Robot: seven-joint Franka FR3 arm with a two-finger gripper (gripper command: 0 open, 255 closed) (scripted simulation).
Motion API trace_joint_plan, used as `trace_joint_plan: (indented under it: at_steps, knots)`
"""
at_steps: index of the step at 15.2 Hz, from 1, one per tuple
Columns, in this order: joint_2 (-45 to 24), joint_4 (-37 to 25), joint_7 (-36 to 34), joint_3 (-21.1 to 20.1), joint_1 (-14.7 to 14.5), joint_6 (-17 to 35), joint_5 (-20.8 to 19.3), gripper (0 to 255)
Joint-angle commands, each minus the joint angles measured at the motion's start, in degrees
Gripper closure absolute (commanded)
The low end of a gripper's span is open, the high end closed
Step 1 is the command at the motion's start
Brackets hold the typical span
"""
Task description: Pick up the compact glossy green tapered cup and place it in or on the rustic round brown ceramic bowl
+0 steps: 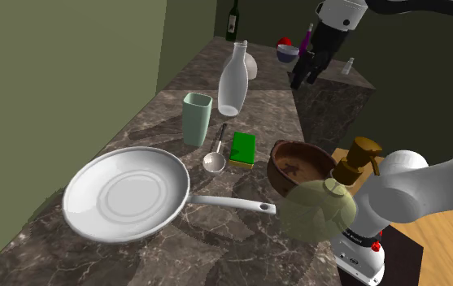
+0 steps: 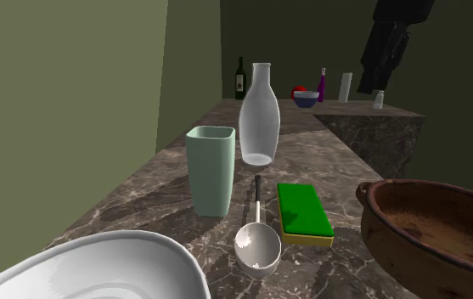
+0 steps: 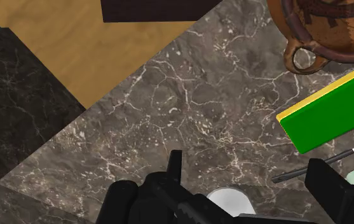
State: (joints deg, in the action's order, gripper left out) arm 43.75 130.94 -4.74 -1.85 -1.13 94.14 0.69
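On the marble tabletop [image 1: 241,244], the pale green tapered cup [image 1: 197,119] stands upright near the glass bottle [image 1: 233,81], well apart from the brown bowl [image 1: 298,166]. End effector [image 3: 245,159] has its fingers apart and holds nothing. Cup is probably light, stiff and slippery, so pinch opposite walls below the rim.

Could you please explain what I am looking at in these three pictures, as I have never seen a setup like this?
This is a simulated white robot arm with a black two-finger gripper. One picture looks down from beside the arm's stand. Another looks low along the counter, and the third comes from a camera on the hand itself. On the dark marble counter are a pale green cup, a clear bottle, a white pan, a small ladle, a green sponge, a brown bowl and a soap dispenser. The gripper's fingers stand apart, raised above the counter, holding nothing.
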Motion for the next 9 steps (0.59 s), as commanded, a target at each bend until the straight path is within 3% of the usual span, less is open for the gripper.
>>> trace_joint_plan:
  at_steps: [1,9]
  knots:
    - [0.0,0.0,0.0,0.0,0.0,0.0,0.0,0]
    - [-12.98,-9.02,-10.41,-8.66,-1.71,1.57,3.49,0]
